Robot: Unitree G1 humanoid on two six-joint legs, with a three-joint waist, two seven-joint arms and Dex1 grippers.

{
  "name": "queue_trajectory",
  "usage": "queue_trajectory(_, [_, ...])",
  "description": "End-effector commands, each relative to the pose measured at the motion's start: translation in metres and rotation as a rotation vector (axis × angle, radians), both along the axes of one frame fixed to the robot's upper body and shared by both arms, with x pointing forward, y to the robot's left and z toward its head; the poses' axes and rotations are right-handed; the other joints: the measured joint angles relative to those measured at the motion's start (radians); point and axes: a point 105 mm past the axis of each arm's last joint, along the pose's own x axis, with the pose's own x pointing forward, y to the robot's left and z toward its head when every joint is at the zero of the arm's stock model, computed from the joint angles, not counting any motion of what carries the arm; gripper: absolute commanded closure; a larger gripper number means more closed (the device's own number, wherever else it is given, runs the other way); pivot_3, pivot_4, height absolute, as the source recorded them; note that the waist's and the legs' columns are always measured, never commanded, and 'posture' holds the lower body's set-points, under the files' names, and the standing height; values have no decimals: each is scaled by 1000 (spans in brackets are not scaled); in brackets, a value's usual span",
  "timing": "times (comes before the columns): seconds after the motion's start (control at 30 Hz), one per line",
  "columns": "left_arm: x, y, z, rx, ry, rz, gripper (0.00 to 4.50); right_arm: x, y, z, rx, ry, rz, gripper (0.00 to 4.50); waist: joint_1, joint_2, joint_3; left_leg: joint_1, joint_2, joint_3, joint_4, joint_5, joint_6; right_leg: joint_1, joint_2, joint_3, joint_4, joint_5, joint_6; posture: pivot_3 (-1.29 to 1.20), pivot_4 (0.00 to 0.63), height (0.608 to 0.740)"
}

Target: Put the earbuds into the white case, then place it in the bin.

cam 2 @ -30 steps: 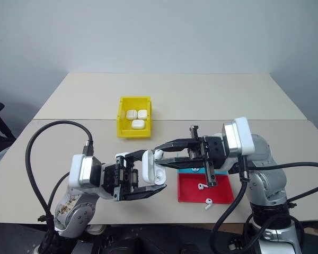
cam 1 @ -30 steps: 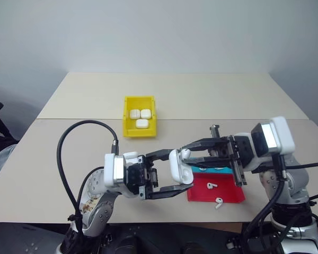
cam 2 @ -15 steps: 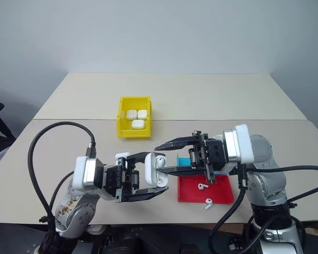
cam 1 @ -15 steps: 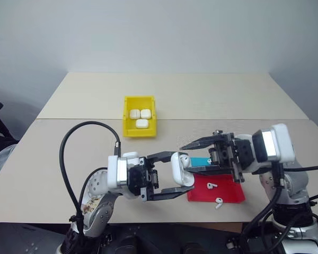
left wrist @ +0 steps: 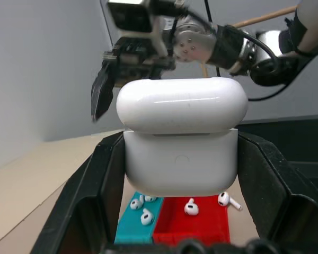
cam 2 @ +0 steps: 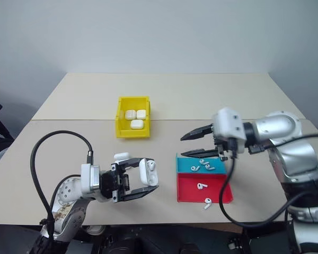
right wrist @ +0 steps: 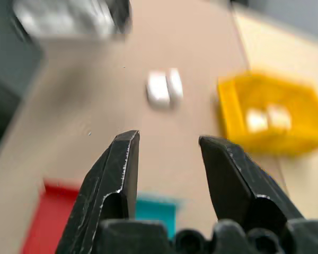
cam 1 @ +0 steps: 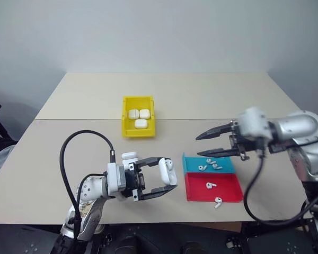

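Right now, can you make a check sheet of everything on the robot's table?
Surface: beige table, two tops joined by a seam.
Job's things: white case in left tool; yellow bin holds three cases; earbuds in blue tray, one in red tray, one beside it.
Clutter: nothing seen.
Grippers: left tool shut on case; right tool open above blue tray.
Cables: black loop at left arm.
Surroundings: grey wall.

1. The left tool's fingers (left wrist: pixel 90 196) are covering both sides of the white case (left wrist: pixel 181 142).
2. The white case is hiding part of the blue tray (left wrist: pixel 135 225).
3. The bin (right wrist: pixel 270 114) is showing blurred beyond the right tool (right wrist: pixel 167 159).
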Motion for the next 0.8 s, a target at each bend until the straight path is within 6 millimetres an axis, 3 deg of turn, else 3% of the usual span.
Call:
queue_trajectory(0.03, [-8,1,7,-3,-60,2,1593,10,-1,-3,-141,-22,-7,2272,1,0,0,0,0,0,0,0,0,0,0,0,0,0,0,0,150,740])
queue_trajectory(0.13, [-12,1,5,-3,-59,2,1593,23,-5,-15,-325,-47,-28,2272,-1,0,0,-1,0,1,0,0,0,-2,0,1,0,0,0,0,150,740])
queue_trajectory(0.3, [-15,-2,5,-13,-54,9,1593,22,0,-25,-460,-178,189,2272,4,0,0,-1,0,1,-1,0,0,-2,0,0,-1,0,0,0,150,740])
queue_trajectory(0.8, [-15,0,1,-4,-55,54,1593,40,-2,-49,-739,-324,492,2272,-1,0,0,0,1,2,-1,0,0,-1,0,1,0,0,0,0,150,740])
